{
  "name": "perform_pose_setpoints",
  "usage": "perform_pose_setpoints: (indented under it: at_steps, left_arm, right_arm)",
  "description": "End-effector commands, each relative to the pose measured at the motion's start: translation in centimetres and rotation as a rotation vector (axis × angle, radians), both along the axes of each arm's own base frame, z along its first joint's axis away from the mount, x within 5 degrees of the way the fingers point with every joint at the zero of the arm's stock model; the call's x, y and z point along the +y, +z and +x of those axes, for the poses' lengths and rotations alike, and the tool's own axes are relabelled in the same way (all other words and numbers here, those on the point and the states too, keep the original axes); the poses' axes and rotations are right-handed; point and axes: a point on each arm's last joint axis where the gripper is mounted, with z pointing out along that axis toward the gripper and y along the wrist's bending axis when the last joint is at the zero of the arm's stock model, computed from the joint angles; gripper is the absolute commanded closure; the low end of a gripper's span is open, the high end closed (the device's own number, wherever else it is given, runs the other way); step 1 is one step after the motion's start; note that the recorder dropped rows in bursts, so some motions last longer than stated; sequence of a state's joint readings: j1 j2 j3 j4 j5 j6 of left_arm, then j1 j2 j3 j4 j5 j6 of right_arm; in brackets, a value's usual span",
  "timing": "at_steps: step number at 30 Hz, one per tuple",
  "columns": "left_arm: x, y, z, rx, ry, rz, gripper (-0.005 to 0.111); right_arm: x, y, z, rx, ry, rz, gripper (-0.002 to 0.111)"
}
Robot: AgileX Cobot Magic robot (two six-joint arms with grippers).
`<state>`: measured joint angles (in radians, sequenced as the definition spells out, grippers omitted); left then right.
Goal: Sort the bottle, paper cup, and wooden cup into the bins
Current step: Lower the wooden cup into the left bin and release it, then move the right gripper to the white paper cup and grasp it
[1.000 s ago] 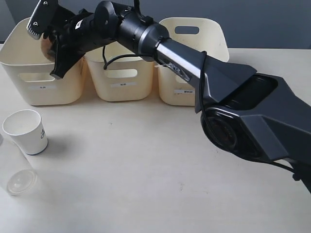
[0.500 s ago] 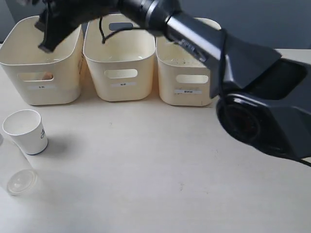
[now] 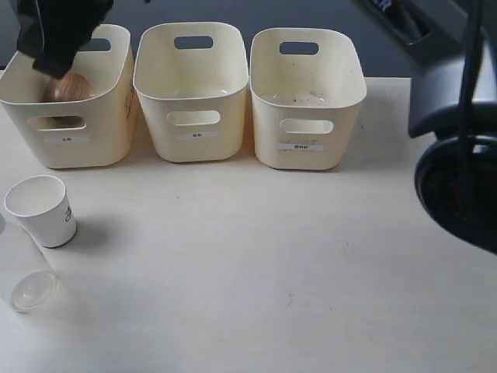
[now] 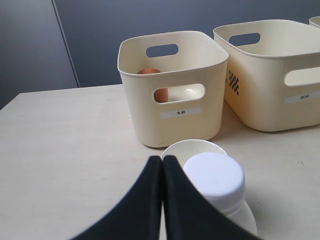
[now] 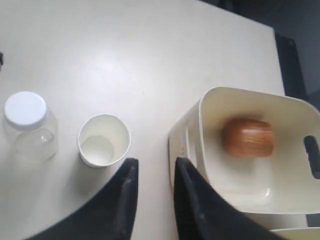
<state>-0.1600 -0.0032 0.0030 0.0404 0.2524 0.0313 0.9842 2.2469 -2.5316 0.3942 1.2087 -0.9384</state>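
The wooden cup (image 3: 65, 87) lies inside the left bin (image 3: 78, 144); the right wrist view shows the wooden cup (image 5: 248, 136) on its side on that bin's floor. My right gripper (image 5: 155, 167) is open and empty, high above the left bin's outer wall (image 5: 186, 145). The right arm (image 3: 54, 35) shows dark over the bin's back. The paper cup (image 3: 43, 210) stands upright near the table's left edge, and the bottle (image 3: 23, 268) is just in front of it. My left gripper (image 4: 162, 160) is shut and empty, close beside the bottle's white cap (image 4: 214, 177) and the paper cup (image 4: 195, 149).
The middle bin (image 3: 192, 136) and the right bin (image 3: 307, 144) stand in a row with the left one along the table's far side. The right arm's bulky base (image 3: 458, 179) fills the right edge of the exterior view.
The right arm has lifted up and out from over the left bin. The wooden cup, earlier by the gripper, now rests on the bin floor. The paper cup and bottle have not moved.
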Motion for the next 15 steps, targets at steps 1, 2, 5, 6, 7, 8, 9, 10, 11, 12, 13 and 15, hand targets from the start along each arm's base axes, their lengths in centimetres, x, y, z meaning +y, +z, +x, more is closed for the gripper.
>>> perform_pose_setpoints:
  at_steps: [1,2,5,6,7,8,9,10,11,12,13,15]
  left_arm:
    - [0.0,0.2,0.0,-0.013,-0.003,-0.003,0.107]
    - [0.0,0.2,0.0,-0.013,-0.003,-0.003,0.107]
    - [0.0,0.2,0.0,-0.013,-0.003,-0.003,0.107]
    - [0.0,0.2,0.0,-0.013,-0.003,-0.003,0.107]
    - [0.0,0.2,0.0,-0.013,-0.003,-0.003,0.107]
    - [0.0,0.2,0.0,-0.013,-0.003,-0.003,0.107]
    - [0.0,0.2,0.0,-0.013,-0.003,-0.003,0.107]
    - [0.0,0.2,0.0,-0.013,-0.003,-0.003,0.107]
    - [0.0,0.2,0.0,-0.013,-0.003,-0.003,0.107]
    - [0.0,0.2,0.0,-0.013,-0.003,-0.003,0.107]
    - [0.0,0.2,0.0,-0.013,-0.003,-0.003,0.107]
    - [0.0,0.2,0.0,-0.013,-0.003,-0.003,0.107]
  right_arm:
    - [1.8,-3.0,-1.5,0.001,0.039,-0.099,0.082]
    - [2.1,-3.6,-1.9,0.0,0.059,-0.117,0.082]
    - [2.9,-7.2,-2.5,0.003,0.128,-0.219,0.082]
    - [2.9,-8.2,-2.4,0.003,0.132,-0.249,0.082]
    - [2.9,-9.9,-2.3,0.007,0.14,-0.3,0.082]
    - [2.9,-10.8,-2.1,0.002,0.146,-0.33,0.082]
    - [2.8,-12.5,-1.9,-0.004,0.145,-0.386,0.082]
    - [2.7,-13.3,-1.7,-0.015,0.15,-0.418,0.082]
    - [2.6,-14.4,-1.4,-0.04,0.156,-0.445,0.082]
    - [2.8,-15.1,-1.2,-0.073,0.171,-0.431,0.082]
    - [3.1,-15.6,-1.1,-0.108,0.191,-0.409,0.082]
    - [3.6,-16.3,-0.9,-0.174,0.227,-0.378,0.082]
